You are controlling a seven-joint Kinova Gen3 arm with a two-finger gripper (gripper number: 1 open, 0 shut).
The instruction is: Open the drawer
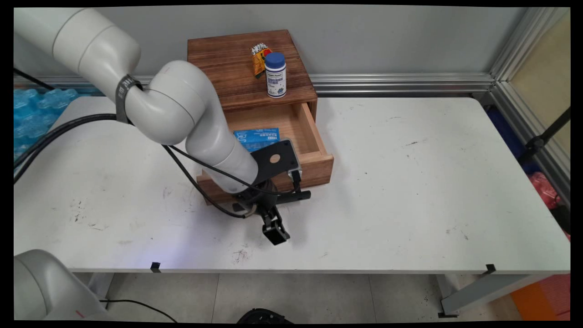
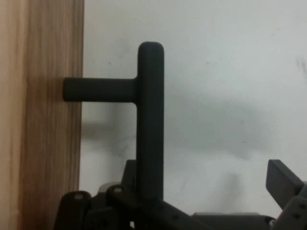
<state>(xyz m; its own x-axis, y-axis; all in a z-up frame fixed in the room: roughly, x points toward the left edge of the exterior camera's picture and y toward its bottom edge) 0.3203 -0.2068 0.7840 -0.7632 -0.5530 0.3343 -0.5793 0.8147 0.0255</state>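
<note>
Hovering low over the white surface point(image 1: 410, 182) with the hand point(image 1: 275, 233) spread open, gripping nothing. Sitting right alongside the black handle point(image 2: 150, 120) of the wooden drawer point(image 1: 314, 166): running up past one side of the hand in the hand view, with the one visible fingertip point(image 2: 283, 181) standing well apart from it on the other side. Not clamping the bar; impossible to tell whether the hidden finger is touching it.

Judging by how things lie: showing the drawer already pulled well out of its wooden cabinet point(image 1: 237, 68), behind the hand, and exposing a flat blue packet point(image 1: 256, 137) inside. Carrying on the cabinet top, farther behind the hand, a white bottle point(image 1: 275, 77) with a blue cap and a crinkled orange snack bag point(image 1: 259, 58) touching it.

Looking at materials: showing warm, grained, matt wood on the drawer front point(image 2: 38, 120); a smooth, round-ended, dull black T-shaped bar, standing off the wood on a short round post; hard, angular black finger links; a scuffed, lightly stained, flat surface.
</note>
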